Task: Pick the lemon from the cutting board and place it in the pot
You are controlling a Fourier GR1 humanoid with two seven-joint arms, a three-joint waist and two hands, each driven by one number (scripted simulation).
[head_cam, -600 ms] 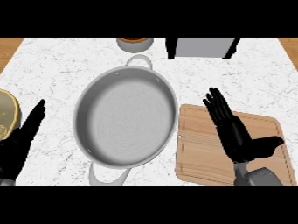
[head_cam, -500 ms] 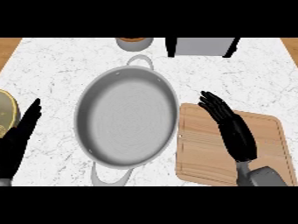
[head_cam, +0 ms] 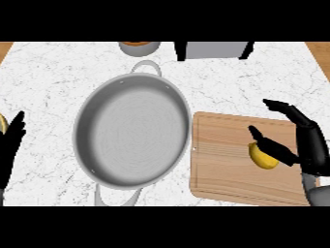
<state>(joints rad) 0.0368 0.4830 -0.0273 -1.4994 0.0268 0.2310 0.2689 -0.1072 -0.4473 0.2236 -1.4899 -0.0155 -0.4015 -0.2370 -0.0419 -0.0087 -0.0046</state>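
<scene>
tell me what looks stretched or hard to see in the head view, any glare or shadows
Head view: the round pot looks taller than wide, stretched by the steep downward angle; its grey inside shows soft shading but no harsh glare. The right hand hides part of the lemon on the cutting board. The left hand sits dark at the left edge. Light is even, with only faint shadows.

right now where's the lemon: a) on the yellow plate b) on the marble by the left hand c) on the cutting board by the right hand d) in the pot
c: the lemon lies on the cutting board, beside the thumb of the right hand; nothing shows inside the pot.
</scene>
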